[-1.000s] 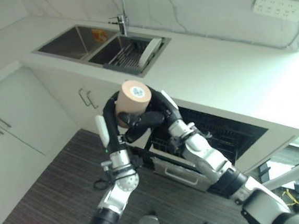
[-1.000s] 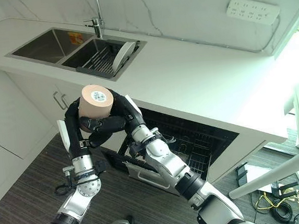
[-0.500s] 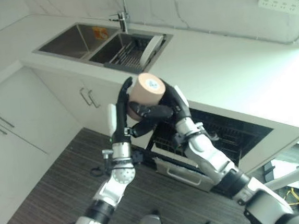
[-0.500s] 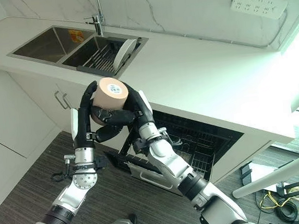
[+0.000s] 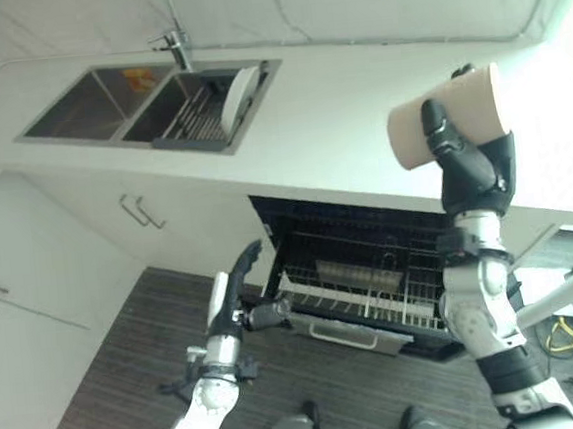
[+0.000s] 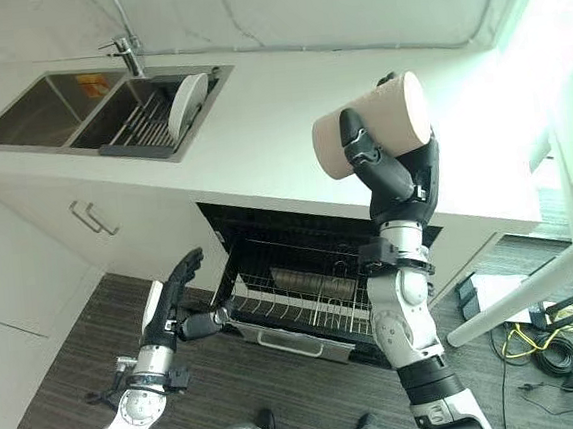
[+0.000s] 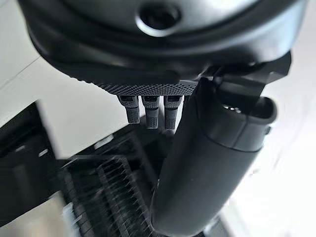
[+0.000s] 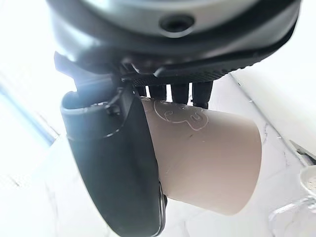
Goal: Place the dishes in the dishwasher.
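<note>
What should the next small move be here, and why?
Probably lower the right hand, curled round the beige cup high above the counter, toward the pulled-out dishwasher rack. The open left hand hangs beside it.

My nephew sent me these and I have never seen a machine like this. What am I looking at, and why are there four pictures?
It is a humanoid robot in a kitchen, putting dishes away. Two pictures come from cameras on its head, looking down; they show nearly the same scene. The other two come from cameras on its wrists, very close to each hand.

The right hand is raised and its fingers are curled round a beige cup; the right wrist view shows that cup up close. The left hand is low, with straight fingers, holding nothing, near the open dishwasher under the white counter. The dishwasher's wire rack is pulled out. At the far left of the counter is a double sink, with a white plate standing on edge in a drying rack.
</note>
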### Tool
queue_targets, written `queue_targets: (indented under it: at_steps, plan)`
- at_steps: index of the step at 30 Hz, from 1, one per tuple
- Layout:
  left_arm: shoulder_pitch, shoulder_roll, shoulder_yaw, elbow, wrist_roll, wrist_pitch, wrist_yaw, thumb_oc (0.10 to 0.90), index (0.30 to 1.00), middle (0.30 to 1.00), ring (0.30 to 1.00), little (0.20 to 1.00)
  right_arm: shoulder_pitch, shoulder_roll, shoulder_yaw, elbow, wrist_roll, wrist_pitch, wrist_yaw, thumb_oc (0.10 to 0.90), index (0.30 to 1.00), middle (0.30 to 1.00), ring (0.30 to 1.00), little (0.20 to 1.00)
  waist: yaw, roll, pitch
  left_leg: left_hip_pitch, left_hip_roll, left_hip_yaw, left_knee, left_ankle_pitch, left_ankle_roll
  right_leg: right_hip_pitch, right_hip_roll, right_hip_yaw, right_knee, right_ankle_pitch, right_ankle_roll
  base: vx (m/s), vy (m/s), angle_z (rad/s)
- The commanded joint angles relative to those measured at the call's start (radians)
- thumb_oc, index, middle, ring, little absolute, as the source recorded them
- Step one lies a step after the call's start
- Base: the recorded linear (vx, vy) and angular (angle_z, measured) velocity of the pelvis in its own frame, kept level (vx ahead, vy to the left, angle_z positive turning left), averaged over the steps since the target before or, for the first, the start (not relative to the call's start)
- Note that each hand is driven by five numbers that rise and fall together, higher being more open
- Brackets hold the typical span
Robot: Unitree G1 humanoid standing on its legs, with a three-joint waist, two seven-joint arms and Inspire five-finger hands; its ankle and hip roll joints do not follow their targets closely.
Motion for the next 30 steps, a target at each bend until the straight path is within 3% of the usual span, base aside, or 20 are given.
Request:
queue_targets:
  at_steps: [1,5,10,16,21,27,30]
  plan:
    - [-0.036,0.109,0.071,-0.11,0.109,-0.104,0.011,0.8,0.9,0.9,0.9,0.9,-0.022,-0.007,-0.006,-0.1,0.023,-0.036,0.144,0.4,0.3,0.3,0.3,0.3,0.017,-0.018,-0.069,-0.008,0.016,0.008,0.047,-0.099,0.019,0.074,0.015,0.053,-0.028,-0.089,0.04,-0.01,0.033,0.0]
    - [-0.022,0.147,0.099,-0.109,0.147,-0.118,-0.019,0.8,0.9,0.9,0.9,0.9,0.013,-0.018,-0.011,-0.068,0.098,0.011,0.246,0.4,0.3,0.3,0.3,0.3,0.011,-0.016,-0.071,-0.012,0.018,0.011,0.047,-0.097,0.018,0.068,0.013,0.058,-0.028,-0.088,0.046,0.0,0.026,-0.08]
    - [-0.036,0.202,0.116,-0.127,0.295,-0.171,-0.042,0.8,0.9,0.9,0.9,0.9,0.072,-0.029,0.027,-0.012,0.054,0.129,0.378,0.4,0.3,0.3,0.3,0.3,-0.006,-0.012,-0.07,-0.024,0.023,0.016,0.047,-0.091,0.015,0.053,0.012,0.065,-0.028,-0.083,0.055,-0.01,0.015,-0.07]
    - [-0.076,0.246,0.094,-0.146,0.416,-0.145,-0.014,0.8,0.9,0.9,0.9,0.9,0.094,-0.044,0.053,0.032,0.037,0.182,0.417,0.4,0.3,0.3,0.3,0.3,-0.018,-0.016,-0.071,-0.026,0.026,0.021,0.047,-0.091,0.013,0.049,0.008,0.066,-0.028,-0.079,0.064,0.0,-0.001,-0.01]
    - [-0.113,0.278,0.073,-0.141,0.437,-0.124,-0.015,0.8,0.9,0.9,0.9,0.9,0.079,-0.057,0.073,0.087,-0.054,0.191,0.394,0.4,0.3,0.3,0.3,0.3,-0.021,-0.017,-0.071,-0.026,0.029,0.024,0.047,-0.088,0.01,0.047,0.004,0.065,-0.028,-0.075,0.068,0.01,-0.001,0.0]
    - [-0.17,0.315,0.034,-0.137,0.447,-0.123,-0.089,0.8,0.9,0.9,0.9,0.9,0.01,-0.102,0.079,0.187,-0.126,0.289,0.391,0.4,0.3,0.3,0.3,0.3,-0.019,-0.017,-0.059,-0.031,0.032,0.02,0.047,-0.081,0.005,0.04,-0.005,0.062,-0.028,-0.063,0.074,0.04,-0.002,0.0]
    - [-0.207,0.33,0.004,-0.14,0.408,-0.164,-0.15,0.8,0.9,0.9,0.9,0.9,-0.04,-0.143,0.078,0.261,-0.139,0.332,0.402,0.4,0.3,0.3,0.3,0.3,-0.018,-0.018,-0.049,-0.037,0.033,0.019,0.047,-0.076,0.001,0.032,-0.011,0.063,-0.028,-0.054,0.079,0.06,0.012,0.05]
